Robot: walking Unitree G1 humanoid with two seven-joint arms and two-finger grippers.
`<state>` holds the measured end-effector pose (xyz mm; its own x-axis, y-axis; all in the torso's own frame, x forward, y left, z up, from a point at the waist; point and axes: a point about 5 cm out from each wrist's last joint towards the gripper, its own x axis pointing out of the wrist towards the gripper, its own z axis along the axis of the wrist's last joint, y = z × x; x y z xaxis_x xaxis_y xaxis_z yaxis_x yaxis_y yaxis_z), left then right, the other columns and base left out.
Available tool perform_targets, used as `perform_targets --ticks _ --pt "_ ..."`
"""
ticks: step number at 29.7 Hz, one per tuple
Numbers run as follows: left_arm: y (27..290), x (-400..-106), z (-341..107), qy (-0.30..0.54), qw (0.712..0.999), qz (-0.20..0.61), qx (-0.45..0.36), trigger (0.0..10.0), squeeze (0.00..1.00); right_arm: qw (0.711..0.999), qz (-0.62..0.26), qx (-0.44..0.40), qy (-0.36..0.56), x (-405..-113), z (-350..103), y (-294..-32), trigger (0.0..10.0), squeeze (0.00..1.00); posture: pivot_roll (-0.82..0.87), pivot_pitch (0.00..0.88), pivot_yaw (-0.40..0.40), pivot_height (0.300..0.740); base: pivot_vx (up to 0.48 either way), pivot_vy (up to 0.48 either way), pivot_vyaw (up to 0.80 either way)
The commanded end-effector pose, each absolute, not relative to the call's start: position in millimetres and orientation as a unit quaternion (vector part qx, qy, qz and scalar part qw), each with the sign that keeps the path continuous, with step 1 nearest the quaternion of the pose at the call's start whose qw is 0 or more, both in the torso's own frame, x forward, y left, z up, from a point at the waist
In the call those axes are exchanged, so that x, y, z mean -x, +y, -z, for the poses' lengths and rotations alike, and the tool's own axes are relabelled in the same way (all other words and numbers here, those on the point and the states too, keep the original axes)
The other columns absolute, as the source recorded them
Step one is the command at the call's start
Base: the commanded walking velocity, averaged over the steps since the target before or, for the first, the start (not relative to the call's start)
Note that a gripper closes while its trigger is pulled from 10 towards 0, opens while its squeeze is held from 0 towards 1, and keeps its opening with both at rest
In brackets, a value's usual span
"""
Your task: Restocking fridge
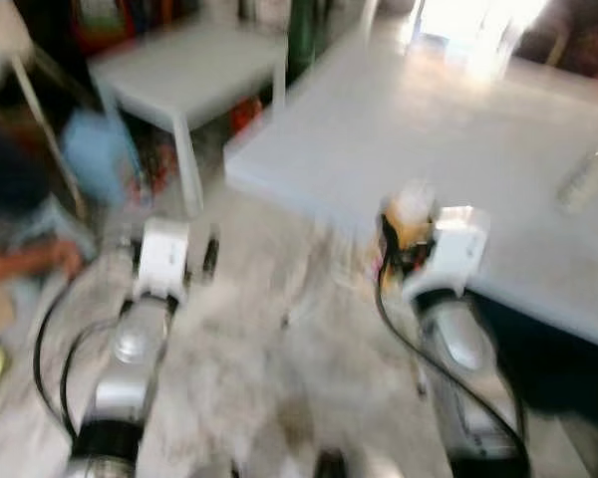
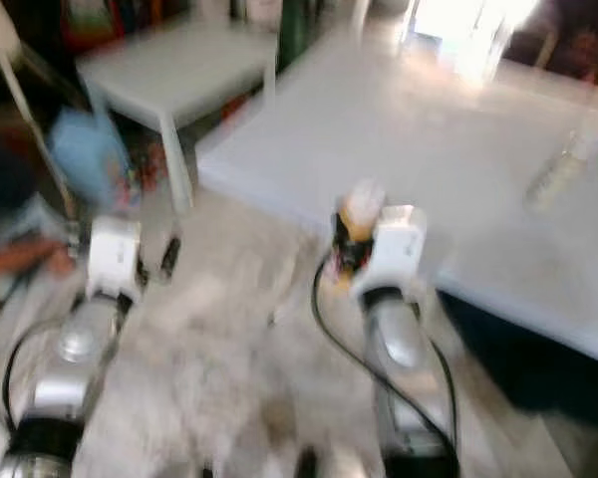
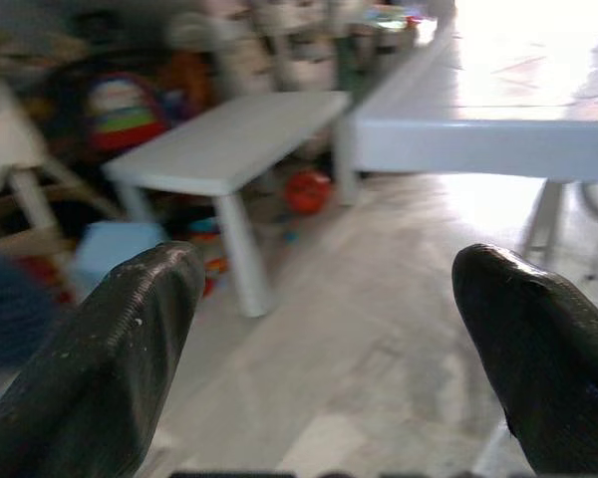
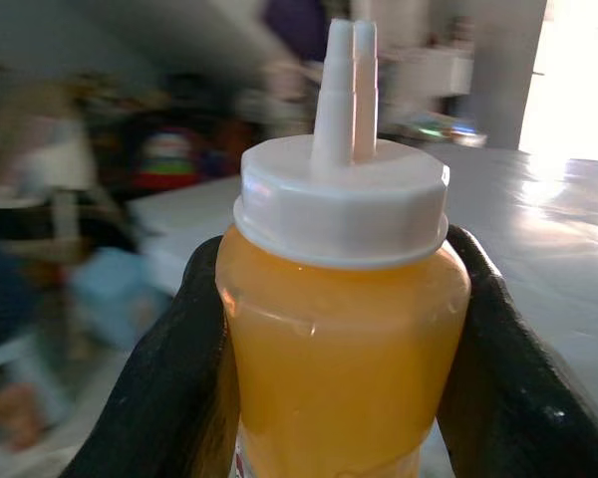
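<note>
Gripping the orange sauce bottle between both black fingers, my right gripper carries it upright, just off the near edge of the large grey table. The white nozzle cap sits closed on top, and the pads bear on the bottle's body below the cap. My left gripper is released, its fingers spread wide with nothing between them, held over the marble floor near the small white table.

Risks from here, as I judge them:
- The head views are smeared by motion, so I take the robot to be walking; a jolt could tilt the bottle in the grip.
- The large table's near edge lies close to the right wrist; a careless turn could knock the bottle against it.
- Clutter lies beyond the small table and could foul a step.

Limits of visibility: no fridge can be made out. A pale bottle-like object lies near the large table's far right edge, too blurred to identify. The bottle's lower half is cut off in the right wrist view.
</note>
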<state>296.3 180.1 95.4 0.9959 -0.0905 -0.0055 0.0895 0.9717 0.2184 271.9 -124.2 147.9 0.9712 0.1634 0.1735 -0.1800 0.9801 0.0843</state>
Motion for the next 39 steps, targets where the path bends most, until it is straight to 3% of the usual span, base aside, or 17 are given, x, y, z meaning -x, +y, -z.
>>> perform_targets --ticks 1,18,39 --pt "180.0 -293.2 -91.1 0.006 0.993 0.046 -0.112 10.0 0.00 0.991 -0.089 -0.048 -0.088 -273.1 -150.9 -126.3 10.0 0.00 -0.07 0.032 -0.011 0.740 -0.307 0.000 0.80" --pt "193.6 -297.1 -100.2 -0.007 0.990 0.034 -0.134 10.0 0.00 0.989 -0.116 -0.036 -0.081 -275.6 -148.4 -122.7 10.0 0.00 -0.04 0.045 -0.009 0.740 -0.294 0.000 0.80" --pt "200.2 -274.5 -80.7 0.033 0.989 0.034 -0.141 10.0 0.00 0.991 -0.119 -0.037 -0.053 -263.7 -132.4 -128.3 10.0 0.00 -0.04 0.063 -0.004 0.740 -0.272 0.000 0.80"
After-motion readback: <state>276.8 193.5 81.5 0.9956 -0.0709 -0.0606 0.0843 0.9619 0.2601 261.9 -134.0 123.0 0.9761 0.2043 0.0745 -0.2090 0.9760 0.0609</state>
